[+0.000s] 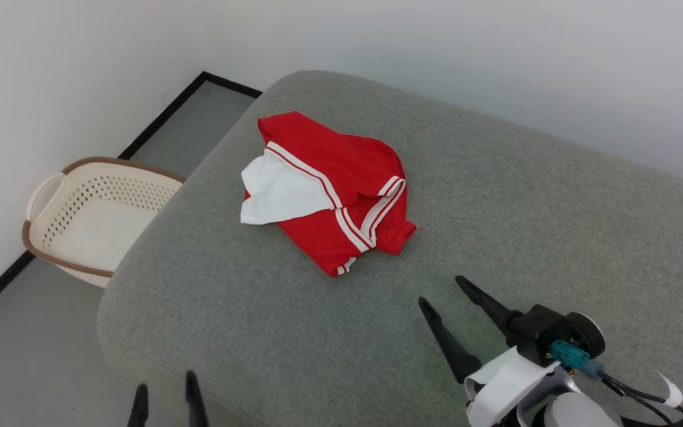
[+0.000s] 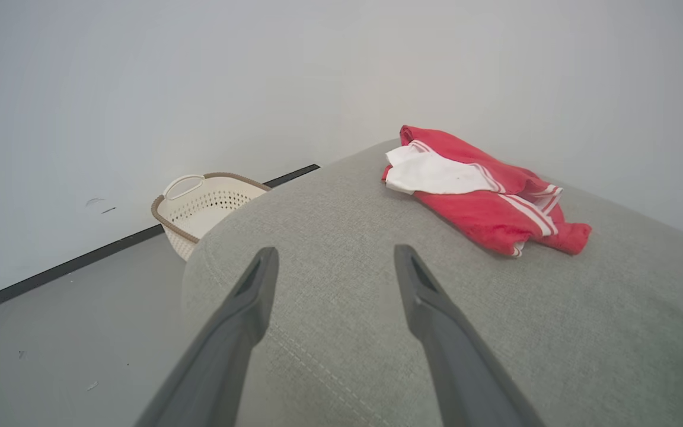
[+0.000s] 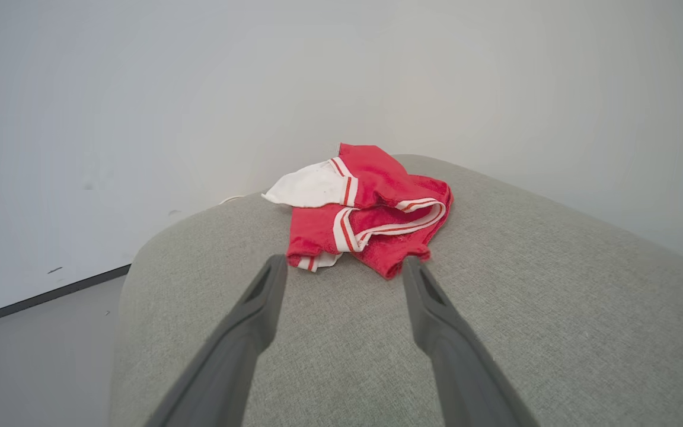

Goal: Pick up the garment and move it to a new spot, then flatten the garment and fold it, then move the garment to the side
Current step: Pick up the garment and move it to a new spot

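Observation:
The garment (image 1: 328, 191) lies crumpled in a loose heap on the grey cushioned surface (image 1: 495, 196), red with a white sleeve and striped trim showing. My right gripper (image 1: 441, 290) hovers open just short of its near edge, fingers pointing at it. In the right wrist view the garment (image 3: 365, 210) sits straight ahead of the spread fingers. My left gripper (image 1: 166, 382) stands open at the surface's near left corner, well short of the cloth. The left wrist view has the garment (image 2: 478, 190) ahead and to the right of its gripper (image 2: 334, 254).
A cream perforated laundry basket (image 1: 89, 216) with a brown rim stands on the floor left of the cushion, against the white wall (image 1: 51, 71). The cushion's rounded edge (image 1: 122, 279) drops to grey floor on the left. Bare grey fabric stretches right of the garment.

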Tool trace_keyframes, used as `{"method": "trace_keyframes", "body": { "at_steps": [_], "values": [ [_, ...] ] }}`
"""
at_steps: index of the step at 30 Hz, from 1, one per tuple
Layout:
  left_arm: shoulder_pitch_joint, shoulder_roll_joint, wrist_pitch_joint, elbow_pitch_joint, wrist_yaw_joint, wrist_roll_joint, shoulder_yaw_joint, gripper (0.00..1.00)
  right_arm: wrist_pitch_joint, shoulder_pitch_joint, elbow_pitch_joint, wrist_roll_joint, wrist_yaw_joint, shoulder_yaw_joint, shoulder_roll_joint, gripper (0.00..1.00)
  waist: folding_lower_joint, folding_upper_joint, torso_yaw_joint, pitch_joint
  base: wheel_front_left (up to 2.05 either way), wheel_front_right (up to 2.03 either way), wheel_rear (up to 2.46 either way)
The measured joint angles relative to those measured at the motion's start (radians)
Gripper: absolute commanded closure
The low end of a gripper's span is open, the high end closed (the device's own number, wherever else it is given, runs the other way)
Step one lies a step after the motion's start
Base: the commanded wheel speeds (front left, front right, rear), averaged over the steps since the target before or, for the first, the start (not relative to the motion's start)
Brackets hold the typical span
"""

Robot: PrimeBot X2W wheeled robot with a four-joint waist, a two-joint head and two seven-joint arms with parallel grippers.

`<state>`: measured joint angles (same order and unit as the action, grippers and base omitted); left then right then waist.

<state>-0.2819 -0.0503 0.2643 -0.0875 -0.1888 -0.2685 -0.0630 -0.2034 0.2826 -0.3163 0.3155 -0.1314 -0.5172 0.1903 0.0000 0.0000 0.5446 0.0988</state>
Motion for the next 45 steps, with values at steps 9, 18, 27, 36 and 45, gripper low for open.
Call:
{"method": "trace_keyframes", "body": {
  "at_steps": [9, 18, 27, 36, 45],
  "values": [
    [0.347, -0.038, 0.0, 0.173, 0.205, 0.075, -0.005, 0.0, -0.018, -0.101, 0.032, -0.048, 0.0, 0.117, -0.028, 0.0, 0.0, 0.0, -0.03, -0.003, 0.0, 0.0, 0.0],
    [0.942, -0.141, -0.001, 0.593, 0.282, 0.085, 0.009, 0.0, 0.032, -0.089, 0.156, -0.112, 0.0, 0.138, -0.028, 0.0, 0.0, 0.0, -0.1, 0.067, 0.0, 0.0, 0.0],
    [1.295, -0.249, -0.362, 1.115, 0.317, -0.017, -0.026, 0.0, 0.024, -0.016, 0.192, -0.125, 0.0, 0.097, -0.032, 0.0, 0.0, 0.0, -0.236, 0.185, 0.0, 0.0, 0.0],
    [1.352, -0.304, -0.723, 1.216, 0.318, -0.221, -0.183, 0.0, 0.001, 0.002, 0.188, -0.126, 0.0, 0.097, -0.045, 0.0, 0.0, 0.0, -0.359, 0.276, 0.0, 0.0, 0.0],
    [1.391, -0.383, -0.905, 1.265, 0.322, -0.318, -0.203, 0.0, 0.006, 0.042, 0.22, -0.134, 0.0, 0.07, -0.046, 0.0, 0.0, 0.0, -0.425, 0.359, 0.0, 0.0, 0.0]
  ]
}}
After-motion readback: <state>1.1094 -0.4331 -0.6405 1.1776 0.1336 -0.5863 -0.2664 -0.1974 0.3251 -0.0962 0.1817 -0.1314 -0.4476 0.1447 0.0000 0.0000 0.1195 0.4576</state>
